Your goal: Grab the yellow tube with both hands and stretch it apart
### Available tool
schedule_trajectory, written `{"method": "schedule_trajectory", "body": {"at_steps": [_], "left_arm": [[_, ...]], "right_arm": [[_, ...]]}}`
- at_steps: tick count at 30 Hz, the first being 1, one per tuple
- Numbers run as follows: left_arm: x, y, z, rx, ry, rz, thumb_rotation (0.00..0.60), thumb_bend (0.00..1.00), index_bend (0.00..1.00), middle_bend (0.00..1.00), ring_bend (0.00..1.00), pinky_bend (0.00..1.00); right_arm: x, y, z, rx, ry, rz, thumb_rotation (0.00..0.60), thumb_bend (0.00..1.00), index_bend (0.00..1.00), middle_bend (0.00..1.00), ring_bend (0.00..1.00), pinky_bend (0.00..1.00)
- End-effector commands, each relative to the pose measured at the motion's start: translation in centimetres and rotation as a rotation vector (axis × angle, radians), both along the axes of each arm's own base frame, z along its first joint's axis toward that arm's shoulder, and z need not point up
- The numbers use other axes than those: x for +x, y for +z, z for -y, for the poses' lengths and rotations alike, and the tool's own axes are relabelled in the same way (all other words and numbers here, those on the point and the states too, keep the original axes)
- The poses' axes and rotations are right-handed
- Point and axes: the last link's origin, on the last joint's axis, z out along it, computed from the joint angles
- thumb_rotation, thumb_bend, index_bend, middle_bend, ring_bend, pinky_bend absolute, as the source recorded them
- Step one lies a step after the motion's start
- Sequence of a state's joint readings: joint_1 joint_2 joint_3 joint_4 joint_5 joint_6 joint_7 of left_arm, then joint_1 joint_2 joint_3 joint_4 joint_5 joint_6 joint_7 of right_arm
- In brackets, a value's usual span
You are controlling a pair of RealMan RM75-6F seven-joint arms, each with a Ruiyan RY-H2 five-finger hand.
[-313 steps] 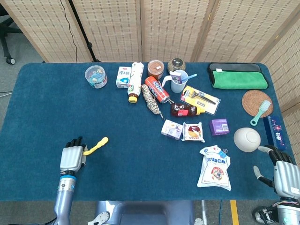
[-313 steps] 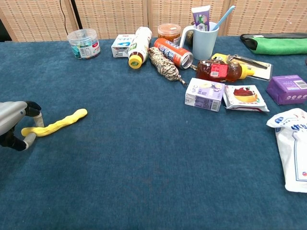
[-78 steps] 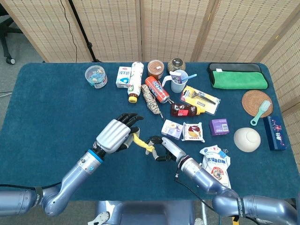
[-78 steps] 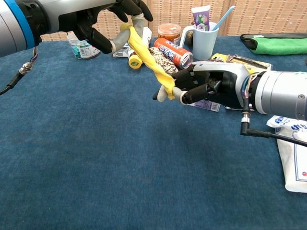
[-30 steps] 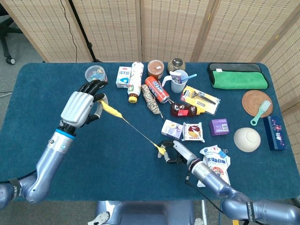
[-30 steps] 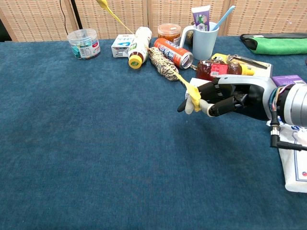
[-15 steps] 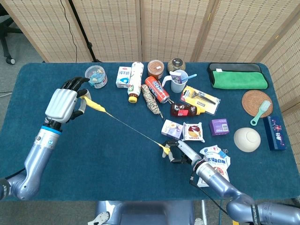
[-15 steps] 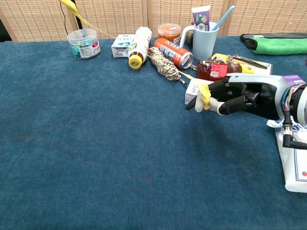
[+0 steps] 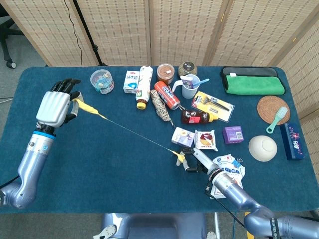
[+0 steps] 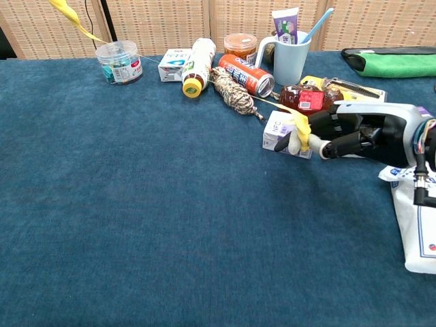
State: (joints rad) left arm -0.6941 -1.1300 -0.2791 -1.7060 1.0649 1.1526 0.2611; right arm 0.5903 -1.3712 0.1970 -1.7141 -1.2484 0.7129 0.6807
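Note:
The yellow tube (image 9: 89,109) is pulled out into a very thin strand running diagonally across the blue table from upper left to lower right. My left hand (image 9: 56,105) grips its thicker yellow end at the far left, raised above the cloth; in the chest view only that yellow end (image 10: 73,22) shows at the top left, the hand itself out of frame. My right hand (image 9: 195,161) pinches the other end, a small yellow lump (image 10: 300,132), near the carton; the same right hand (image 10: 354,136) shows at the right of the chest view.
A clutter of items fills the table's far middle: plastic tub (image 9: 101,80), bottle (image 9: 144,86), red can (image 9: 167,94), rope bundle (image 9: 160,106), cup (image 9: 189,86), small carton (image 10: 287,133) right behind my right hand. A white bag (image 9: 228,180) lies by my right forearm. Green towel (image 9: 253,82) lies at the back right.
My left hand has moved further left and back, my right hand further right. The tube has stretched longer and thinner between them.

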Motion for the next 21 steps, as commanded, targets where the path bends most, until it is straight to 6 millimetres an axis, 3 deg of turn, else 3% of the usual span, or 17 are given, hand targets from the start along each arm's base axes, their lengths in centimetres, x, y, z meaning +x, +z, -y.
{"method": "schedule_trajectory", "body": {"at_steps": [1,13,21], "left_arm": [[-0.7,0.2,-0.2,0.009,0.014,-0.018,0.6,0.64,0.69,0.19,0.11,0.15],[-3.0,0.4,-0.6,0.047,0.047,-0.131,0.6,0.64,0.69,0.19,0.1,0.14],[-3.3,-0.3,-0.4,0.016,0.068,-0.107,0.6,0.64,0.69,0.19,0.1,0.14]], "right_arm": [[-0.1,0.2,0.0,-0.004,-0.003,0.0,0.6,0.71,0.65,0.3,0.13,0.0],[-0.7,1.0,0.1,-0.021,-0.014,0.005,0.6,0.71,0.65,0.3,0.13,0.0],[-0.7,1.8,0.2,-0.038,-0.013,0.015,0.6,0.71,0.65,0.3,0.13,0.0]]}}
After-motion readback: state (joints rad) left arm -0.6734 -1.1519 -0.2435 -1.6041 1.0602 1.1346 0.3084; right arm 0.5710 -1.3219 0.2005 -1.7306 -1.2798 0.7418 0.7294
